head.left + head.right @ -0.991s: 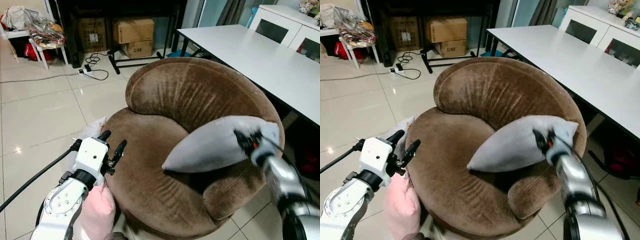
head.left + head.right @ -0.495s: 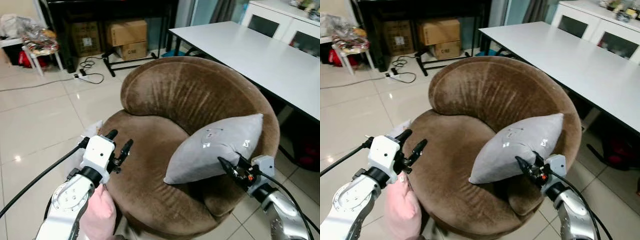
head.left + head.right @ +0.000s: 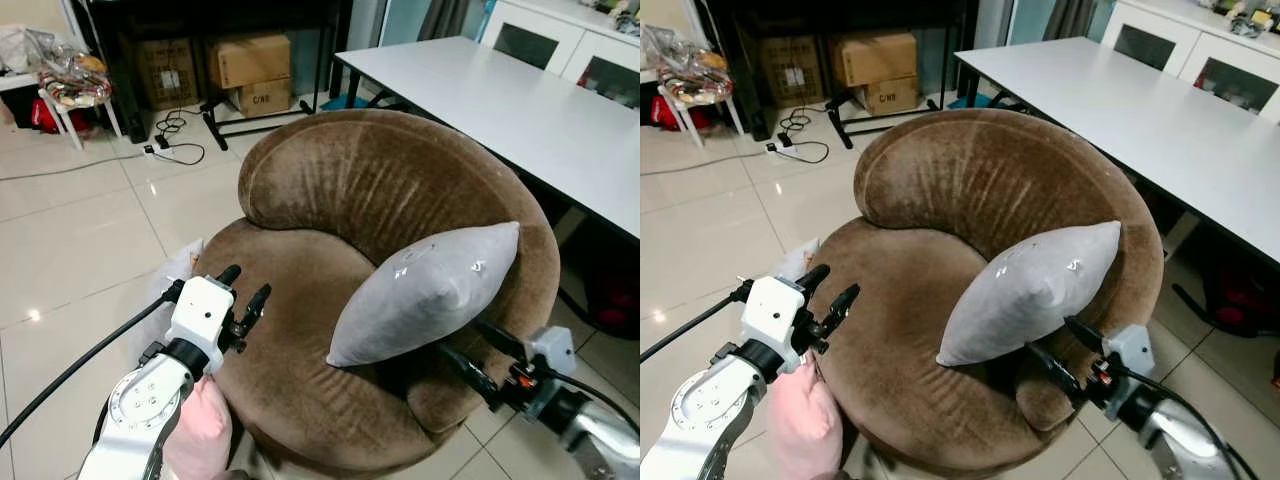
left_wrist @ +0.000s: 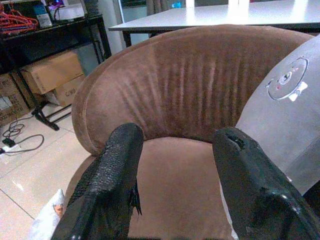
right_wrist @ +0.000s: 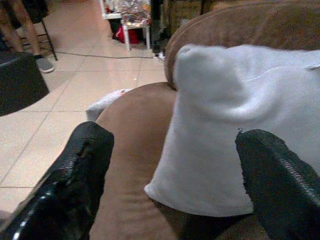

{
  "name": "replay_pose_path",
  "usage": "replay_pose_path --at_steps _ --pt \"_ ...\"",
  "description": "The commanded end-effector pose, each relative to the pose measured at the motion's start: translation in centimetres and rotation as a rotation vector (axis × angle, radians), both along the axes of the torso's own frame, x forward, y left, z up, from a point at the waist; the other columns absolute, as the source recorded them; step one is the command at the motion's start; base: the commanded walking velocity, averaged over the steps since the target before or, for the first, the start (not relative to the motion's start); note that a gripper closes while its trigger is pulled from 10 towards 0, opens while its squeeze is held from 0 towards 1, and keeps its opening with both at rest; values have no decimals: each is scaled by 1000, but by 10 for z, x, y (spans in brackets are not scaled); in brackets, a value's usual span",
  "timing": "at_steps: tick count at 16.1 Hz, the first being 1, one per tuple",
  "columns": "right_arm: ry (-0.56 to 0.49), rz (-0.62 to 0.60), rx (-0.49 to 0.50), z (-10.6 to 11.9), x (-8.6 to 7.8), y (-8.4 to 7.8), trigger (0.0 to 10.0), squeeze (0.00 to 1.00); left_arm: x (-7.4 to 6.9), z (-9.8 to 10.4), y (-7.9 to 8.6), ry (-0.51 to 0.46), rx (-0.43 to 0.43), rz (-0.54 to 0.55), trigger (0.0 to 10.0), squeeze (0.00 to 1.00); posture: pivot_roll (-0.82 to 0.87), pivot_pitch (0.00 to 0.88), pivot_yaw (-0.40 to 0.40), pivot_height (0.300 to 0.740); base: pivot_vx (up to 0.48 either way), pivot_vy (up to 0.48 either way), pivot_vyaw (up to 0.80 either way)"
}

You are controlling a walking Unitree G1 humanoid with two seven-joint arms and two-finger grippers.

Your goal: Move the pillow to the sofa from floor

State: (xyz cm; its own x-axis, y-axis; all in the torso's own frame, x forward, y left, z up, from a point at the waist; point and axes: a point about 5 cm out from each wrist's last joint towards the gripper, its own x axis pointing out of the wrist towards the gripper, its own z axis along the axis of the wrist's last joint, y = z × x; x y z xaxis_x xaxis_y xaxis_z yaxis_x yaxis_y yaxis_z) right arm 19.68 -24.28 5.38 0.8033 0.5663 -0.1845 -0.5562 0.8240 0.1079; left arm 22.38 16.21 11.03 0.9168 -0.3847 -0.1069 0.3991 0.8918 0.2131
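Observation:
The grey pillow [image 3: 425,290] lies on the round brown sofa [image 3: 380,180], leaning tilted against its right arm and backrest. My right gripper [image 3: 459,335] is open just below and in front of the pillow's lower edge, a short gap away and holding nothing. In the right wrist view the pillow [image 5: 240,125] sits beyond the spread fingers [image 5: 85,155]. My left gripper [image 3: 248,281] hovers open at the seat's front left edge, and in its wrist view the fingers [image 4: 120,165] point at the backrest.
A pink cushion [image 3: 200,445] lies on the floor under my left arm, with a white pillow [image 3: 182,265] beside the sofa. A white table [image 3: 520,100] stands close on the right. Cardboard boxes [image 3: 260,60], a cable [image 3: 175,150] and a loaded stool [image 3: 70,85] are behind.
My right gripper let go of the grey pillow and drew back to the sofa's front right. The pillow settled against the sofa's arm. The left gripper barely moved.

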Motion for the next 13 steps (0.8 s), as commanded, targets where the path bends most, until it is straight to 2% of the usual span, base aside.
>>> replay_pose_path --at_steps 1,2,3,4,5,6,7,8,10,11,12,13 --pt "-51 -100 -10 14 5 -16 10000 1000 1 2 1 -15 -8 18 10000 0 12 0 -69 740 0 0 0" --pt "-67 -131 -11 17 7 -20 10000 1000 2 2 1 -18 -11 27 10000 0 11 0 -67 740 0 0 0" --pt "-131 -262 7 32 21 -25 10000 1000 8 4 5 -40 4 81 10000 0 7 0 -64 740 0 0 0" --pt "-133 -305 14 37 27 -21 10000 1000 10 5 7 -55 7 102 10000 0 7 0 -63 740 0 0 0" --pt "-140 -342 14 42 32 -11 10000 75 11 7 8 -68 1 121 10000 0 6 0 -64 740 0 0 0" --pt "-134 -363 39 43 35 -3 10000 0 12 7 9 -75 0 135 10000 0 7 0 -64 740 0 0 0" --pt "-86 -446 78 42 39 11 10000 0 12 8 12 -89 7 170 10000 0 9 0 -70 740 0 0 0" --pt "-52 -535 65 39 41 23 10000 0 12 9 14 -98 7 207 10000 0 10 0 -71 740 0 0 0" --pt "-25 -531 64 41 42 43 10000 0 12 8 15 -98 -7 234 10000 0 8 0 -72 740 0 0 0" --pt "-30 -499 16 43 44 57 10000 0 12 7 14 -98 -8 240 10000 0 7 0 -72 740 0 0 0" --pt "-36 -492 -74 42 45 65 10000 0 11 5 12 -98 -7 244 10000 0 7 0 -74 740 0 0 0" --pt "-105 -450 -218 44 47 69 10000 0 11 5 12 -105 3 249 10000 0 8 0 -76 740 0 0 0"
